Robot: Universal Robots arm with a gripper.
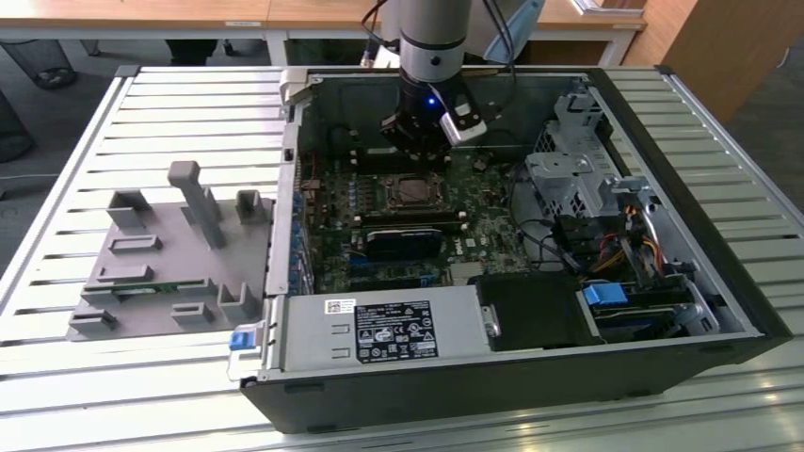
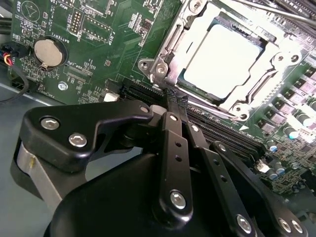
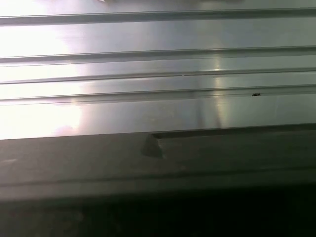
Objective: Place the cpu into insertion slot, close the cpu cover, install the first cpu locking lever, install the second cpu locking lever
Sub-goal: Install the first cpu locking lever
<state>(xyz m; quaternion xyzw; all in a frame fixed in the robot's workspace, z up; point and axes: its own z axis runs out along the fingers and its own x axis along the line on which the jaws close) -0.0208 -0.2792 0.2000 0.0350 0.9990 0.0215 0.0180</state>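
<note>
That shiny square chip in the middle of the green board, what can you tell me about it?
The cpu is a flat square with a pale, dull silver metal face that catches the light. It lies level in the insertion slot on the green board. The cpu cover, a thin silvery metal frame with a big square cut-out, lies folded down around it, overlapping its edges. In the second wrist view the tool sits just beside the socket's edge and does not touch the chip.

The arm reaches straight down from above in the exterior view, wrist vertical; its black tool (image 2: 173,106) has both fingers (image 2: 174,148) pressed together, holding nothing.
</note>
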